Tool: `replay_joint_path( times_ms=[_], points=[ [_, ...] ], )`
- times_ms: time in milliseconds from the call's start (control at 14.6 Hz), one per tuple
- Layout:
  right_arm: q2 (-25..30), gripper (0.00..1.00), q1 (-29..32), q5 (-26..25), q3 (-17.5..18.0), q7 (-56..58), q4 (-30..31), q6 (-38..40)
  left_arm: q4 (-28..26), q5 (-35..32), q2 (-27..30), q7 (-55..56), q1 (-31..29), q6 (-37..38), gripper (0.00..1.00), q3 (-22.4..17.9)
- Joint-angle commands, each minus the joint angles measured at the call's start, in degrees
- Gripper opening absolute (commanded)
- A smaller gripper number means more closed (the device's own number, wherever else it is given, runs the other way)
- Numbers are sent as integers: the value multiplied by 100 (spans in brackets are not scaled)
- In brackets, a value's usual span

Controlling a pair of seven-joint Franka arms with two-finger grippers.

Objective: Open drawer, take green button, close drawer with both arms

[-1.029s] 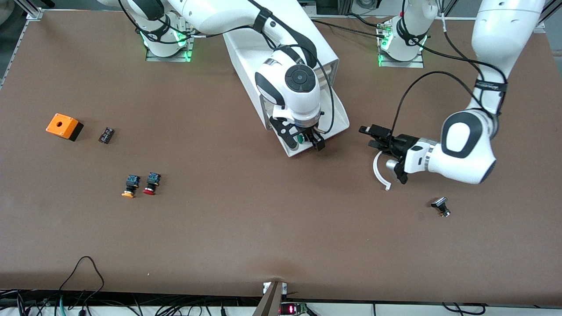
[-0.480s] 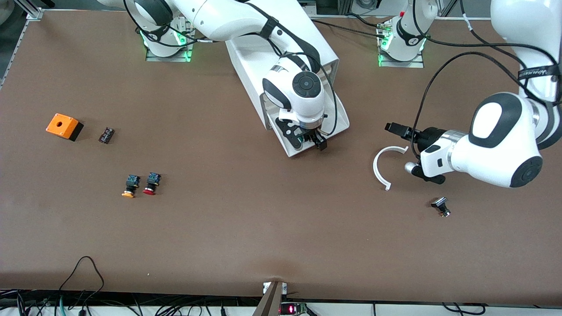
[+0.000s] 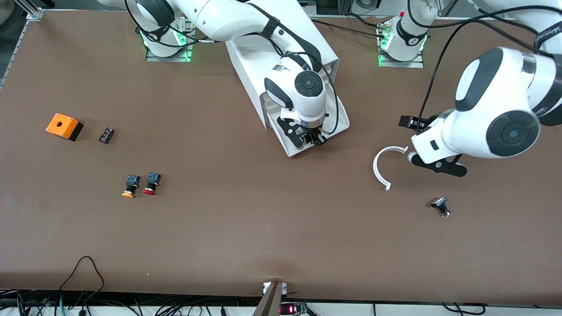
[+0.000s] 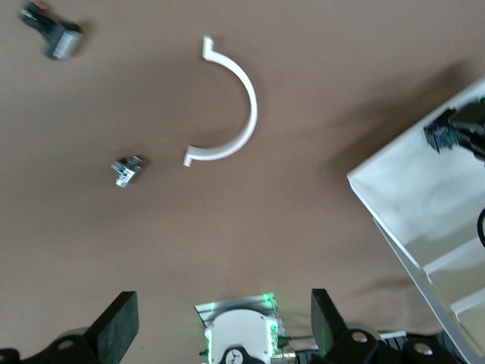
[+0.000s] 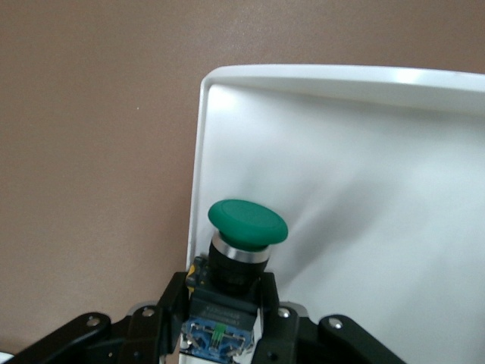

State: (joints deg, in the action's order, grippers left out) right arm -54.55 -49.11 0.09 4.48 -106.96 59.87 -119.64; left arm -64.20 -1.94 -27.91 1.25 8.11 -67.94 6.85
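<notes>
Button (image 5: 247,241): round green cap, silver ring, black body, blue end; pinched at the body by right gripper (image 5: 227,307), over the pulled-out drawer (image 3: 293,147) of the white cabinet (image 3: 281,57). Drawer tray bare white inside, rounded rim, corner edge just beside the cap. Left gripper (image 4: 220,326) up over the table toward the left arm's end, fingers spread, nothing between. Below it a white curved strip (image 3: 380,167), a small grey part (image 4: 126,171) and a small black part (image 3: 440,206), all apart. Open brown table (image 3: 263,228) nearer the front camera.
</notes>
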Motion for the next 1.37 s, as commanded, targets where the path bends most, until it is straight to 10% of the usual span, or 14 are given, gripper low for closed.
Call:
replay_joint_path(
  times_ms=[0, 275, 755, 1304],
  points=[
    [5, 0, -55, -62, -61, -71, -186, 256, 408, -96, -180, -81, -178, -79, 100, -61],
    [347, 0, 198, -18, -8, 420, -266, 809, 24, 236, -145, 724, -222, -595, 100, -61],
    [998, 0, 1139, 395, -8, 3282, -152, 1555, -3087, 405, 1068, 1577, -258, -3846, 100, 0],
    [1815, 0, 2509, 439, -43, 6948, 1331, 1691, -4145, 343, 454, 4575, 216, -5826, 99, 572]
  ],
)
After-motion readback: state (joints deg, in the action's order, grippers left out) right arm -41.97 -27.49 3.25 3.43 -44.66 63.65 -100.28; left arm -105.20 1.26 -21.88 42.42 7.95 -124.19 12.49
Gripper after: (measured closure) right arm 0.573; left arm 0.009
